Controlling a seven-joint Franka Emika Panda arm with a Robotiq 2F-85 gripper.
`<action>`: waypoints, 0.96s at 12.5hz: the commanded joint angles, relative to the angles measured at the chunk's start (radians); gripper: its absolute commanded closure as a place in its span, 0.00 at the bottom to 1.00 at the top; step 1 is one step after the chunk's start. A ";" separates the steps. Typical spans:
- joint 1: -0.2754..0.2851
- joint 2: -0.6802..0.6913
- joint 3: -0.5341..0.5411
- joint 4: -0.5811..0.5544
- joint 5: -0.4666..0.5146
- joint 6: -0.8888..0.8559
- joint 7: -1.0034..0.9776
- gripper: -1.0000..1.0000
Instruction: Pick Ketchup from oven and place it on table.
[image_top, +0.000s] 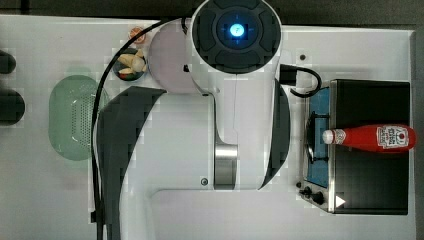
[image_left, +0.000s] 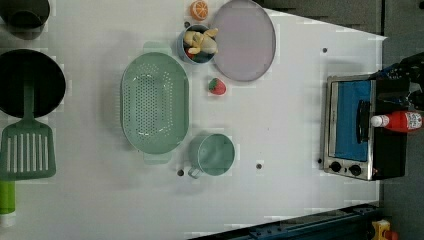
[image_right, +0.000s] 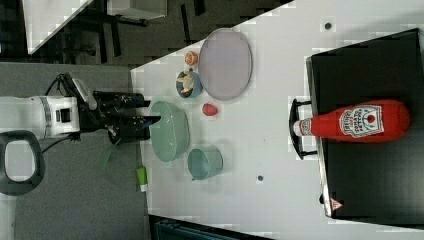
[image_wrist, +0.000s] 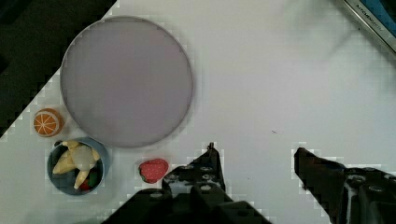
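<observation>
1. One ketchup (image_right: 356, 121) bottle, lying on its side on the black top of the oven (image_right: 370, 185), white cap poking out over the handle side.
2. One oven, sitting on the table (image_left: 280, 125) at the left view's right.
3. One gripper (image_wrist: 254, 158), jaws spread apart with nothing between them, hanging over bare table.
4. One grey plate (image_left: 244, 40), bare.
5. One green colander (image_left: 155, 103), nothing in it, and one teal mug (image_left: 212, 154) that looks empty too.
6. One small blue bowl (image_wrist: 53, 175) holding some pale food bits, maybe banana pieces, hard to say.
7. One strawberry (image_wrist: 153, 170) and one orange slice (image_wrist: 47, 122), both loose on the table.
</observation>
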 joint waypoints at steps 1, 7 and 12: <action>-0.134 -0.173 0.019 -0.068 -0.006 -0.117 -0.043 0.26; -0.152 -0.112 -0.125 -0.068 -0.006 -0.110 -0.043 0.00; -0.158 -0.015 -0.310 -0.068 -0.006 0.016 -0.044 0.00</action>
